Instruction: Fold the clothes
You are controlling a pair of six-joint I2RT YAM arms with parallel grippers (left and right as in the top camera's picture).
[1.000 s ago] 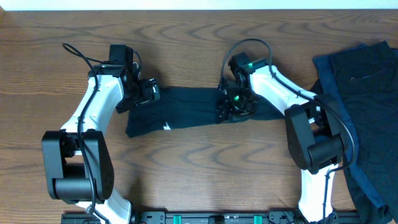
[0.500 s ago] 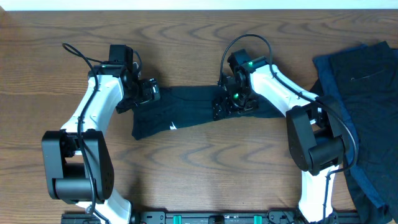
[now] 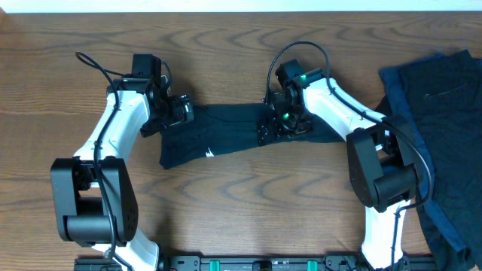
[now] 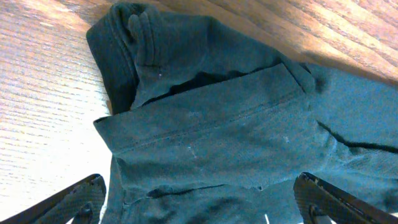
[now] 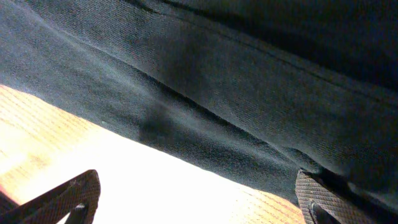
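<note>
Overhead view of a wooden table (image 3: 241,203) with two white-and-black robot arms reaching inward to a dark shirt (image 3: 226,135). The shirt lies as a long, narrow band. Its long axis runs left to right between the arms, and its left end dips slightly toward the robot. A small white label (image 3: 210,153) shows by the shirt's near edge, left of its middle. The left gripper (image 3: 179,113) sits at the shirt's far left corner. The right gripper (image 3: 277,129) sits over the shirt's right part, short of its right end. Each arm is nearer its own end of the shirt. In the left wrist view the fingers (image 4: 81,193) stand wide apart, with a hemmed sleeve and bunched cloth ahead of them and nothing pinched. The right wrist view shows that gripper's jaws just as wide, with the shirt's stitched edge running across between them above bare wood. Well to the shirt's right lies a pile (image 3: 444,113) of dark and blue clothes. The next fold probably turns on a line across that long axis, with one end carried over the other.
</note>
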